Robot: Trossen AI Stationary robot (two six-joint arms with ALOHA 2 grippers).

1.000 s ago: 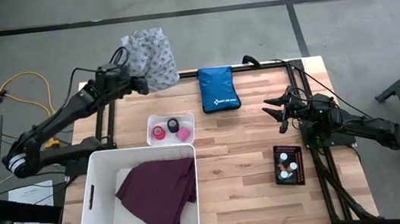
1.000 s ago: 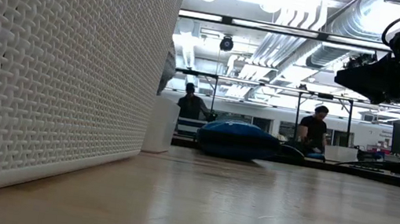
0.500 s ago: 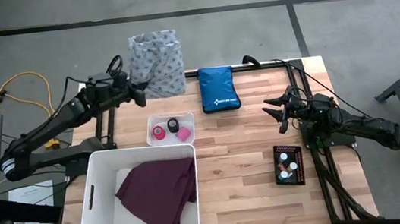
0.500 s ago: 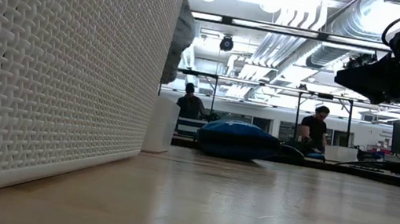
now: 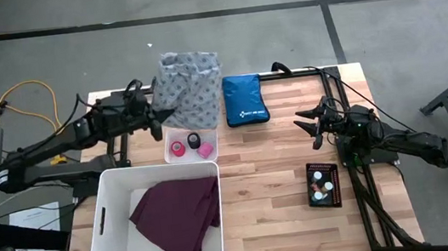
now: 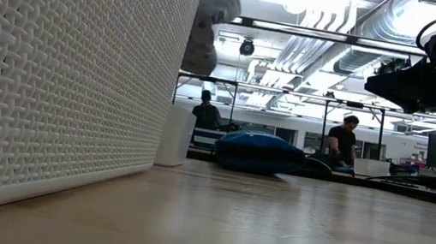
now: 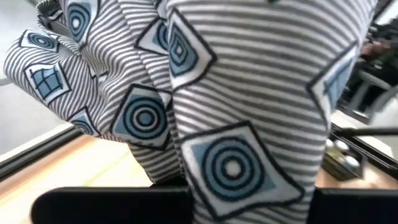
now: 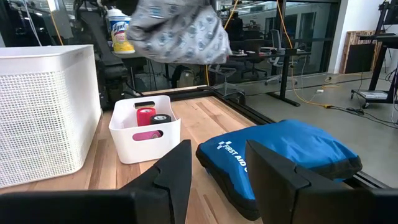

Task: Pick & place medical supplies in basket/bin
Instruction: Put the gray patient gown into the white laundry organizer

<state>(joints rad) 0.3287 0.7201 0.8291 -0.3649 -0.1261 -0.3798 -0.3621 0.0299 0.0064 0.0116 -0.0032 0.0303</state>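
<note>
The grey-white patterned cloth (image 5: pixel 190 89) is in the air over the table's far left part, next to the blue pouch. My left gripper (image 5: pixel 157 116) is shut on it; the cloth (image 7: pixel 236 112) fills the left wrist view and shows high up in the low view (image 6: pixel 215 9). The purple cloth (image 5: pixel 177 215) lies inside the large white basket (image 5: pixel 109 234). Pink and black tape rolls (image 5: pixel 191 144) sit in a small white bin. White-capped vials (image 5: pixel 324 183) stand in a black tray. My right gripper (image 5: pixel 313 127) hovers open above the table's right side. My left gripper pinches a bunched part of the patterned cloth (image 7: pixel 249 186) between its two fingers (image 7: pixel 112 205), coming roughly level from the table's left. How many layers it has cannot be told. The cloth is lifted clear of the table and billows beyond the fingers.
The blue zip pouch (image 5: pixel 245 99) lies at the far edge, right in front of my right gripper (image 8: pixel 217 168). The small bin (image 8: pixel 144 127) stands between the pouch and the basket. Bare wood lies in the table's middle and near right. People stand in the room behind (image 6: pixel 343 145).
My left gripper has drawn back from the far left corner toward the near edge, still shut on the patterned cloth. The cloth has come along and swung toward the right, from beyond the far edge to just beside the blue pouch, above the small bin's far side.
</note>
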